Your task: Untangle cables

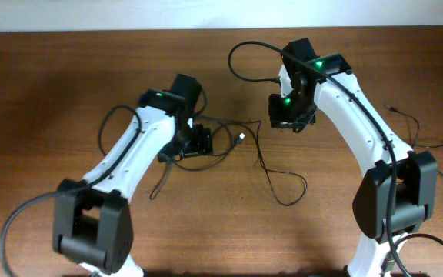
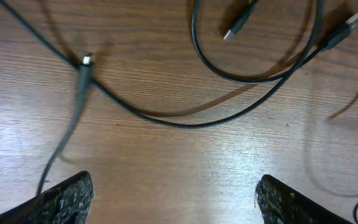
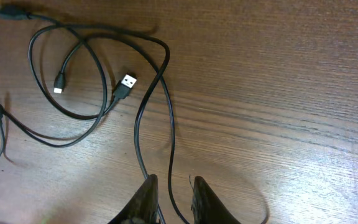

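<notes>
Thin black cables [image 2: 185, 124] with small plug ends: loosely looped on brown wooden worktop [image 1: 68, 61], between both arms. Left fingers [image 2: 73, 196]: spread wide over worktop, nothing between. Right fingers [image 3: 143, 199]: narrowly parted, gap visible, cable strand on worktop well below.

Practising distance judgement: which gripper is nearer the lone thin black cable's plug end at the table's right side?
Right. The right gripper is left of the plug end, apart from it; the left gripper is much farther left.
</notes>
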Tool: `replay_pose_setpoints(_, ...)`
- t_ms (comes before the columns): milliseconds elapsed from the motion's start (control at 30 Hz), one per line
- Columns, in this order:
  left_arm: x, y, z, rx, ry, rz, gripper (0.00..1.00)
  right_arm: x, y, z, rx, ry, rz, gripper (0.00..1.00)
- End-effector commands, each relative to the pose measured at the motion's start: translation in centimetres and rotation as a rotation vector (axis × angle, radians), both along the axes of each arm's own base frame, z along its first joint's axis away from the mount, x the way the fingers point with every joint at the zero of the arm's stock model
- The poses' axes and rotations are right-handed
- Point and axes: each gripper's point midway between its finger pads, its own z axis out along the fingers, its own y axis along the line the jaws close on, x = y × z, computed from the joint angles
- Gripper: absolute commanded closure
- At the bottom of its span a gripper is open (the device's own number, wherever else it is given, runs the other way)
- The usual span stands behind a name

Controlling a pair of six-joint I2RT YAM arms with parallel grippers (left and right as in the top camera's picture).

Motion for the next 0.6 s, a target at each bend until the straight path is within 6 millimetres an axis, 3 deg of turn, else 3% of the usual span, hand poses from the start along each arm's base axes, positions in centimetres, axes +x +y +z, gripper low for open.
replay_pose_setpoints(0,-0.6,-2.0,-3.7,0.019,0.078,-0.044,0.27,0.3,0.1,-0.1,-0.008,-0.006,0.003,0.81)
replay_pose_setpoints(133,-0.2,-3.9,-7.6,0.042,0.081,-0.29,0.3,0.1,-0.8,-0.3,-0.055,-0.002,-0.004,0.76)
replay_pose_setpoints(300,0.2,-2.7,-11.2,0.15,0.103,-0.415,0.35,0.1,-0.8,-0.3,-0.056,-0.002,-0.007,0.7)
replay_pose_setpoints(400,-0.1,-2.6,-12.1,0.157,0.128,-0.422,0.72,0.1,-0.9,-0.3,-0.056,0.002,-0.009,0.69)
replay_pose_setpoints(433,-0.1,-2.6,-12.1,0.157,0.129,-0.422,0.91,0.0,-0.9,-0.3,-0.057,0.003,-0.009,0.75)
replay_pose_setpoints(467,-0.2,-2.5,-12.0,0.158,0.134,-0.425,0.98,0.0,-1.1,-0.3,-0.058,0.007,-0.014,0.96)
replay_pose_setpoints(533,-0.7,-2.2,-11.7,0.162,0.154,-0.443,1.0,-0.1,-2.1,-0.2,-0.061,0.023,-0.038,0.96)
replay_pose_setpoints(567,-1.1,-1.8,-10.9,0.165,0.17,-0.439,1.0,-0.1,-3.0,-0.2,-0.054,0.041,-0.061,0.76)
